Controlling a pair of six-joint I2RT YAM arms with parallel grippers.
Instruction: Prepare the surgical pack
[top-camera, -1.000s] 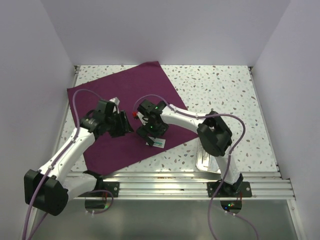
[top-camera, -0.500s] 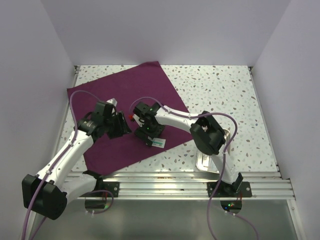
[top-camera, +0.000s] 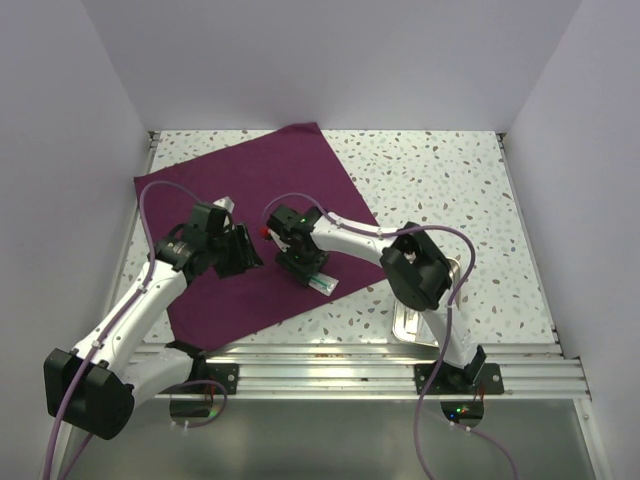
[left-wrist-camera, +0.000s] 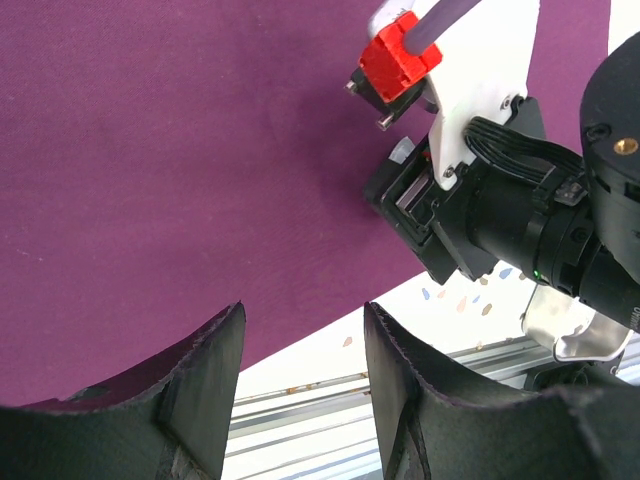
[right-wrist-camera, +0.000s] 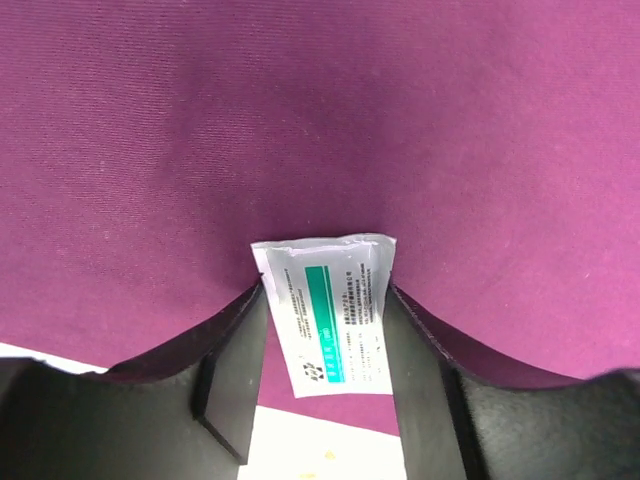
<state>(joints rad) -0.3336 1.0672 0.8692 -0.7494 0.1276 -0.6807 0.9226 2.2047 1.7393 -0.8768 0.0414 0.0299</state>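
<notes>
Top external view: two arms reach over a speckled bench (top-camera: 430, 180) walled in white.
Cloth: one maroon square cloth (top-camera: 250, 190) lies flat on the bench's left half, one corner pointing toward the far wall.
Packet: one small white packet (right-wrist-camera: 335, 312) with a green stripe lies at the cloth's near edge, wholly on the cloth.
Right pincer (right-wrist-camera: 325, 330): its fingers stand on either side of the packet, touching its long edges.
Left pincer (left-wrist-camera: 303, 345): spread, holding nothing, hovering over the cloth just beside the right wrist.
Tray: one steel tray (top-camera: 408, 325) lies at the near right, largely hidden behind the right arm; its contents cannot be made out.
</notes>
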